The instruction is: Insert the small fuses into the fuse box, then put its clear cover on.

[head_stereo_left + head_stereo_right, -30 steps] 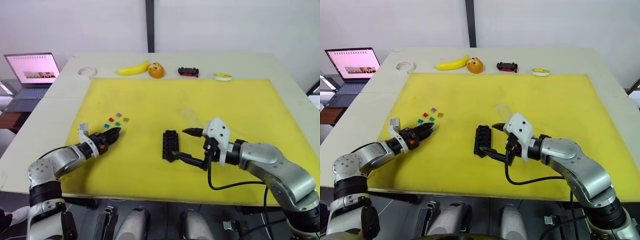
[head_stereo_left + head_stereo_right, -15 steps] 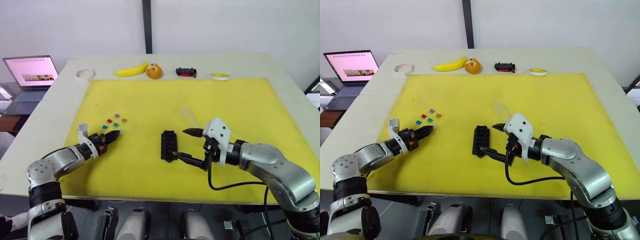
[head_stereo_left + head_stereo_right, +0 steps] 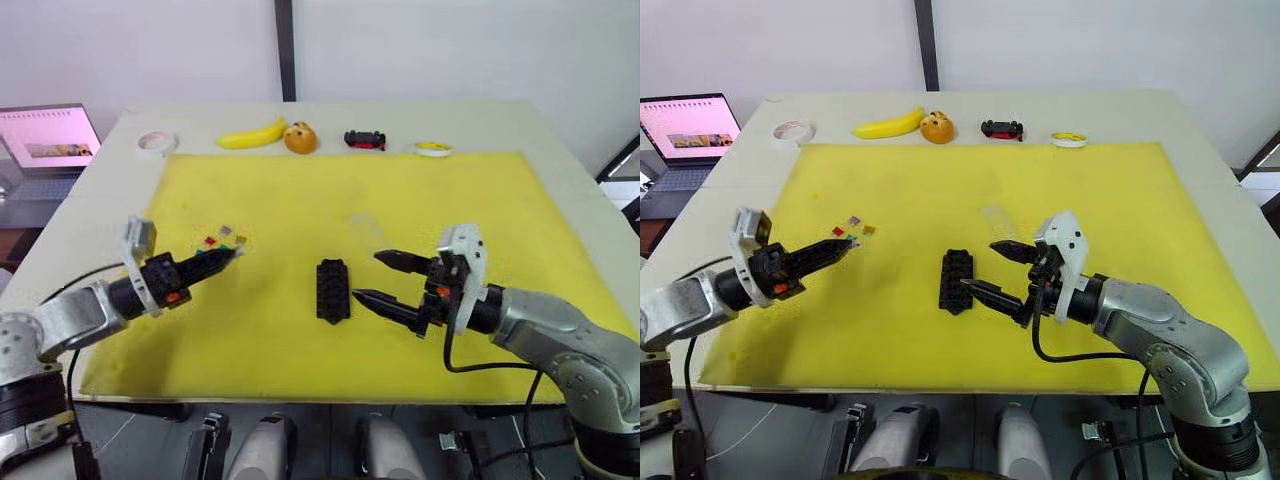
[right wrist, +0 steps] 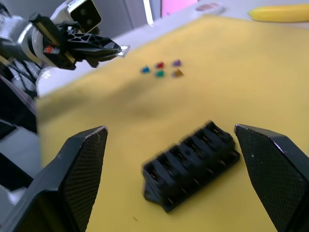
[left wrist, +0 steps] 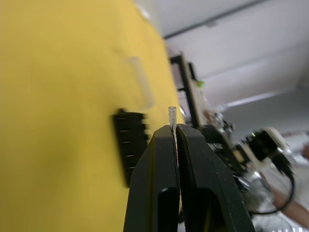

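The left gripper [image 5: 174, 129] is pinched shut on a small pale fuse [image 5: 171, 116], lifted clear for carrying to the fuse box [image 3: 332, 290]. The right gripper [image 3: 388, 279] waits wide open just beside the box. Remaining fuses [image 4: 161, 69] and the clear cover [image 3: 998, 219] lie near the box.

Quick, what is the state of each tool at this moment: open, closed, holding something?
Left tool: closed on a small pale fuse, held above the mat.
Right tool: open, holding nothing, beside the fuse box.
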Motion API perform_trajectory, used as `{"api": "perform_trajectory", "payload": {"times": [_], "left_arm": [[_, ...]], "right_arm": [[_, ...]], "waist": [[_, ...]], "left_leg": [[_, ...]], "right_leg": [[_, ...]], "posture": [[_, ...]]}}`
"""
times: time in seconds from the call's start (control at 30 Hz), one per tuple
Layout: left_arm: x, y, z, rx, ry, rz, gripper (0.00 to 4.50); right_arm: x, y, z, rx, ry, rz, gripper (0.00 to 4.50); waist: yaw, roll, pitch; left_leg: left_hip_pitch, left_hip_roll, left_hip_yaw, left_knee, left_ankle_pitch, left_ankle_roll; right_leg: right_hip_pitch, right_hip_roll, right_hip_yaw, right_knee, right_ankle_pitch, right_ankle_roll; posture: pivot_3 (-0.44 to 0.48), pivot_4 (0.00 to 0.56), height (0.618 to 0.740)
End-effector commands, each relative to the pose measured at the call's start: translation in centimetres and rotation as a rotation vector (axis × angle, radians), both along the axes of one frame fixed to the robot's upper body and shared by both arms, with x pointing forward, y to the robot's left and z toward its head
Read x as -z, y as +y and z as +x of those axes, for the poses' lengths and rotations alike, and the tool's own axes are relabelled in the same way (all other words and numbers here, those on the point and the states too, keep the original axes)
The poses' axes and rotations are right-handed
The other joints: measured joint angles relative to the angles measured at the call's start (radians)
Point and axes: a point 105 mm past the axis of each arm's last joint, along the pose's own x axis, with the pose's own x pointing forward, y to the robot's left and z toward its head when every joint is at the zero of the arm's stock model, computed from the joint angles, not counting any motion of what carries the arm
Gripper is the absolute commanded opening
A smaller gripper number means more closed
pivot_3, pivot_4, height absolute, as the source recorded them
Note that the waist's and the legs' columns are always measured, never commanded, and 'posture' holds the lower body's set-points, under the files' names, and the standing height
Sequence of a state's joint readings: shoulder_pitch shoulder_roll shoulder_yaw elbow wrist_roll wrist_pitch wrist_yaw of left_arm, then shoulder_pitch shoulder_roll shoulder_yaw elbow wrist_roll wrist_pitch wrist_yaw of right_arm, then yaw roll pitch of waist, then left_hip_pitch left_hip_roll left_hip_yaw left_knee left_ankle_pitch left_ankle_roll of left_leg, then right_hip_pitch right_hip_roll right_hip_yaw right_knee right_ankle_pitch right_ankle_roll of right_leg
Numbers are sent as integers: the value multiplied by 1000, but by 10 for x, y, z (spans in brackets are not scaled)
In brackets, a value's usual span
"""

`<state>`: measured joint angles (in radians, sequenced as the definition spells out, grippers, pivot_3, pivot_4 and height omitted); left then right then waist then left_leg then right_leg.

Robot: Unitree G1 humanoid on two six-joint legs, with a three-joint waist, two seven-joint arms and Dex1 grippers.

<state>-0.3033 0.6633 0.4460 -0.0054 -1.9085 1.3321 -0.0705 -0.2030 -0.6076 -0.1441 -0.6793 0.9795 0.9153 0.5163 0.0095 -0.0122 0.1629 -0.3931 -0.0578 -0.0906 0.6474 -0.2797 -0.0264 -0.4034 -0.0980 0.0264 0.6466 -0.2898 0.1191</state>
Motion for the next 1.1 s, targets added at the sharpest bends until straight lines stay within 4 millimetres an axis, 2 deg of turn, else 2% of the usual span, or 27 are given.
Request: {"api": "perform_trajectory", "payload": {"times": [0.03,0.2,0.4,0.83,0.87,0.9,1.1], "left_arm": [[-28,-29,-6,117,-124,-39,53],[-40,-50,-1,151,-173,-90,53],[-41,-67,-2,210,-175,-117,53],[-46,-81,3,234,-185,-161,53],[-46,-81,3,234,-185,-163,0],[-46,-83,3,234,-190,-155,0],[-42,-85,4,231,-190,-161,0]], "right_arm": [[-25,13,-6,-40,1,133,4500],[-41,25,-7,-72,61,257,4500],[-54,33,0,-62,119,359,4500],[-50,42,19,4,229,431,4500],[-50,42,19,6,234,435,3923],[-49,43,18,2,247,442,3746],[-53,43,22,16,307,532,3746]], "waist": [[1,0,0],[-4,0,0],[-18,0,0],[-23,0,0],[-23,0,0],[-23,0,1],[-23,0,1]], "left_leg": [[0,0,0,0,0,0],[0,0,1,-2,0,0],[-1,0,1,-1,0,0],[-1,0,1,0,0,0],[-1,0,1,0,0,1],[-1,0,1,0,0,1],[-1,0,1,0,0,1]], "right_leg": [[0,0,0,0,0,0],[-1,1,0,-1,0,0],[-1,1,0,0,0,0],[-1,3,-1,1,0,0],[-2,3,-1,1,0,0],[-2,4,-1,1,0,0],[-2,5,-1,1,0,0]], "posture": [[0,150,740],[0,150,740],[0,150,740],[0,150,740],[0,150,740],[0,150,740],[0,150,740]]}}
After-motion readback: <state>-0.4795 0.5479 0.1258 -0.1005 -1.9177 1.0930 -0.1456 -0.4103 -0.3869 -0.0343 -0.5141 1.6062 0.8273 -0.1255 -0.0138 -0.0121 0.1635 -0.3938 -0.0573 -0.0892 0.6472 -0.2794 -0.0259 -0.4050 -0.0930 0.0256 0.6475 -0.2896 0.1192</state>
